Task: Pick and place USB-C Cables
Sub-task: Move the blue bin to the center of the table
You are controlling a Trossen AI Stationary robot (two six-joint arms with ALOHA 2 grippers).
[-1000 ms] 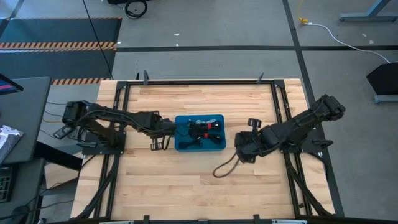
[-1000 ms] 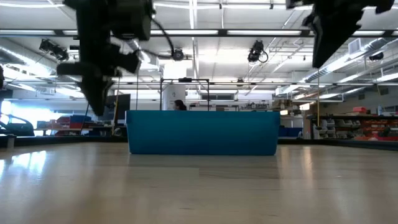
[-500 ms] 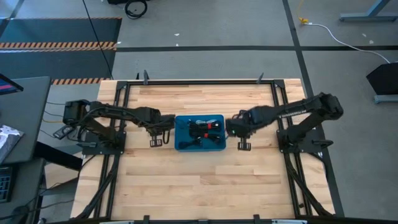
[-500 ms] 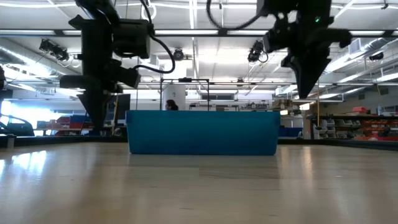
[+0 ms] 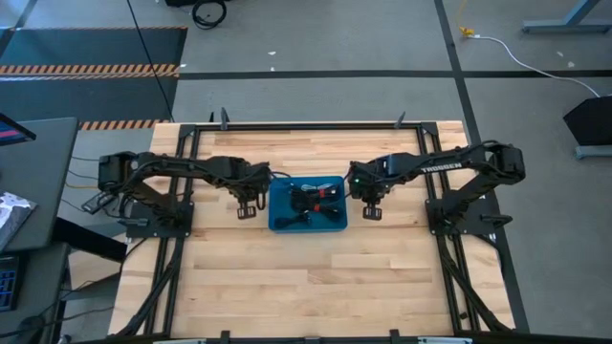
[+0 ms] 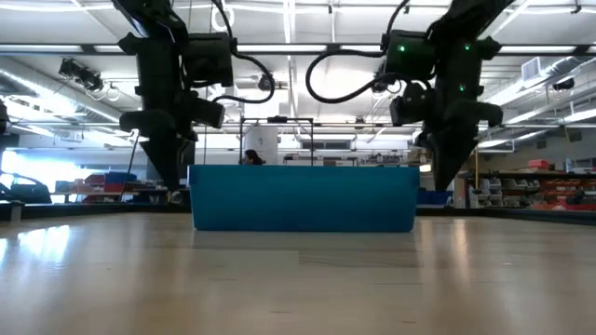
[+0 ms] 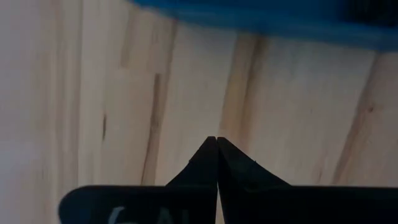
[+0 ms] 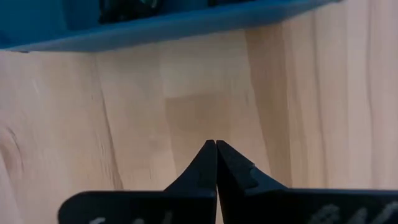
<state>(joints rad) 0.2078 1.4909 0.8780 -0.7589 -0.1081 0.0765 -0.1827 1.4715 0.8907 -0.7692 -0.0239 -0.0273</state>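
Ceiling strip lights point(image 6: 307, 48) are glaring across the low view — both wrist views are blurring the wood surface point(image 7: 186, 93), shadows staying soft

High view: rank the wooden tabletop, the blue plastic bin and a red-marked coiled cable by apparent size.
1. Wooden tabletop, largest.
2. Blue plastic bin, much smaller.
3. Red-marked coiled cable, smallest, lying inside the bin.
All lie at about the same depth, so the order is safe.

I see the USB-C Cables point(image 5: 311, 201) piled together inside my blue bin point(image 5: 277, 225) at mid-table: small dark coils, red showing in two places (the separate coils are hard to tell apart), lying loose on the bin floor.
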